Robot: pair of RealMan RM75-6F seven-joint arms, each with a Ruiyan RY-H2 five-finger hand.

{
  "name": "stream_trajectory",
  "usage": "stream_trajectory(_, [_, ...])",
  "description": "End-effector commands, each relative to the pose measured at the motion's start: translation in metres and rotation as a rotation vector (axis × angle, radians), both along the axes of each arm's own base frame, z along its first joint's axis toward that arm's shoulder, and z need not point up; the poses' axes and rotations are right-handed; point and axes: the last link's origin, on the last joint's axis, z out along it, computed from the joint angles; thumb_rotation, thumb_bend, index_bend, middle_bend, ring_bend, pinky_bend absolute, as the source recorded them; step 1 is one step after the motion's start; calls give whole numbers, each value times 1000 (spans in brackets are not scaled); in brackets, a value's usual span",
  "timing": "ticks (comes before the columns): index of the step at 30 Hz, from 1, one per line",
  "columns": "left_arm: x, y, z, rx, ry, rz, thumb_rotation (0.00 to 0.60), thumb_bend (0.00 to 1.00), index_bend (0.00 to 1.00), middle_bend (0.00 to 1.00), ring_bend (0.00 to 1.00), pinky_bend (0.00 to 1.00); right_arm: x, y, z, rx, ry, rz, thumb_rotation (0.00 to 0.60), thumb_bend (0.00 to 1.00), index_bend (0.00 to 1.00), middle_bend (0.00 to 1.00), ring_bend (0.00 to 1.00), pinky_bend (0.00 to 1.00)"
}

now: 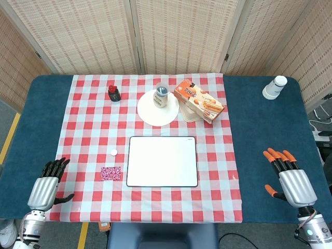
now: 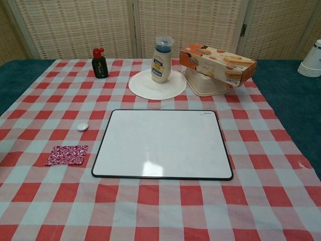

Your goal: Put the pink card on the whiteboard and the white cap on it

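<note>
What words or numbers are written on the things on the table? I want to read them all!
None can be read.
Orange box: print and cookie pictures, letters too blurred.
Squeeze bottle on the white plate: label with yellow marks, too small to read.
Small dark bottle: label unreadable.
Whiteboard: tiny mark in its top right corner, unreadable.
Pink card: pattern only, no letters.

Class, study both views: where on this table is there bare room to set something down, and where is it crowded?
Free: the whiteboard surface, and the cloth between it and the right hand. Crowded: the back, around the plate, bottle and snack box.
</note>
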Motion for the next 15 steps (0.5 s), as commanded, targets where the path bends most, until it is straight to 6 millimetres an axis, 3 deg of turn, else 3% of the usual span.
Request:
stream_trajectory(1, [0, 0, 1, 2, -1, -2, 600, 108, 0, 0, 0, 0, 0, 1, 0, 0, 2, 1, 600, 192, 86, 26, 0, 87])
stream_trajectory(15, [1, -1, 12, 13, -1, -16, 600, 108, 0, 0, 0, 0, 2, 1, -3, 6, 4, 5, 600, 191, 86, 26, 0, 87])
